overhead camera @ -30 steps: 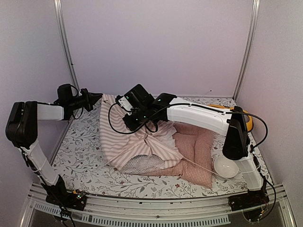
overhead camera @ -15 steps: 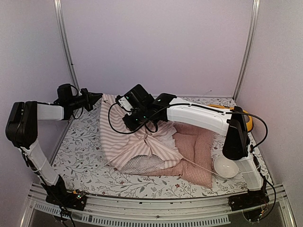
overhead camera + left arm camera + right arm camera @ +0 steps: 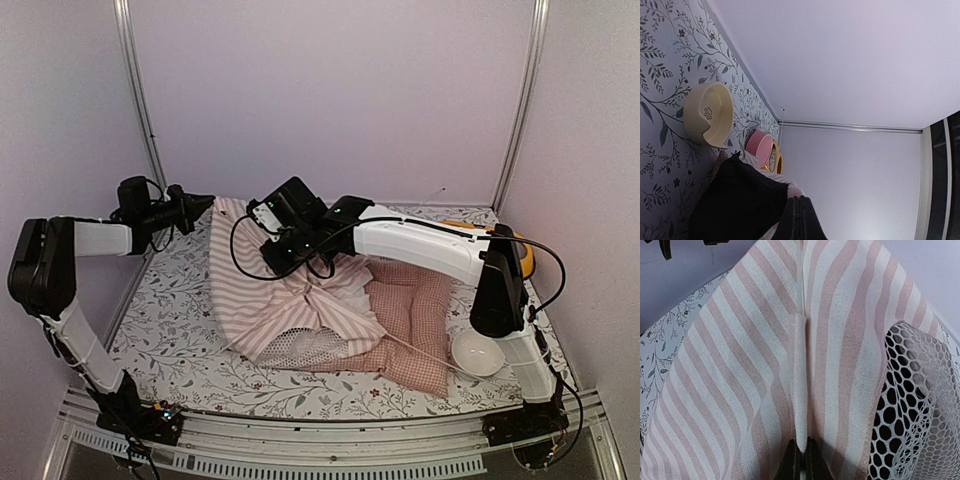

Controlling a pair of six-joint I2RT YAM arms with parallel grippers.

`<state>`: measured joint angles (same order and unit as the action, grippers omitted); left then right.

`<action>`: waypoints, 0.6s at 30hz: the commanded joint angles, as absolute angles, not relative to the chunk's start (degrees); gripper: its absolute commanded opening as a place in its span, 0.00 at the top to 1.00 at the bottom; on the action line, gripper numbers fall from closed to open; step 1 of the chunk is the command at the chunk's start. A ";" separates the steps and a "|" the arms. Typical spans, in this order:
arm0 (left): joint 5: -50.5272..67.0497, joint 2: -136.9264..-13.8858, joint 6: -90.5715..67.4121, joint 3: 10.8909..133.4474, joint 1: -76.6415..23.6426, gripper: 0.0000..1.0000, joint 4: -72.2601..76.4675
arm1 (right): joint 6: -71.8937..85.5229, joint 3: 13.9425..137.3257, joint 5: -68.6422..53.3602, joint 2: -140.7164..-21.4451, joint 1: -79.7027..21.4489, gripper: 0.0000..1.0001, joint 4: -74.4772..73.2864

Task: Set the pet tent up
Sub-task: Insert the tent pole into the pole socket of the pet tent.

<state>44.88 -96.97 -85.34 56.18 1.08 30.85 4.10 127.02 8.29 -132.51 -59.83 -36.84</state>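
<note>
Bowl (image 3: 478, 352) nearest, white, on the flowered table (image 3: 180, 340) by the right arm's base. Just beyond, checked cushion (image 3: 418, 300), flat, with one thin pole (image 3: 425, 352) running out of the striped cloth across its near corner toward the bowl, already threaded.

Left of the cushion and overlapping its edge, tent (image 3: 262, 290): collapsed, a striped heap in mid-table, mesh window (image 3: 300, 346) slack at the near side.

Further in, right gripper (image 3: 801, 460) over the heap's upper part, pinching a narrow white sleeve of the striped cloth and lifting it into a ridge, with the mesh window just right of that pinch in the wrist view. Likely held so to keep the channel straight and off the table for a pole, or to raise the peak.

Farthest back, left gripper (image 3: 204, 203) at the tent's far-left corner, raised off the table, pressed together. Touching the cloth tip or just short of it, hard to tell; nothing visible between the fingers in its own wrist view. Probably there to pull that corner outward against the right gripper's hold, stretching the panel.

Early in the task by the look: no pole seated, no standing shape. Risks next: thin cloth slipping from so small a pinch, or the threaded pole sliding against the bowl.
</note>
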 commanded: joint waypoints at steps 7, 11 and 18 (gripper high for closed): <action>43.71 -93.51 -81.78 53.83 0.84 1.00 30.92 | 6.47 128.54 7.72 -131.68 -59.16 1.00 -35.69; 42.88 -93.34 -80.45 53.37 -0.15 1.00 29.97 | 6.74 128.50 6.95 -131.36 -59.24 1.00 -34.93; 41.69 -93.38 -78.08 53.69 -1.76 1.00 28.07 | 7.36 128.54 6.68 -131.20 -59.19 1.00 -34.13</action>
<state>42.54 -95.09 -80.64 54.11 -0.40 29.15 5.63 127.09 6.87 -132.51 -59.81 -36.34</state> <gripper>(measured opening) 0.006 0.027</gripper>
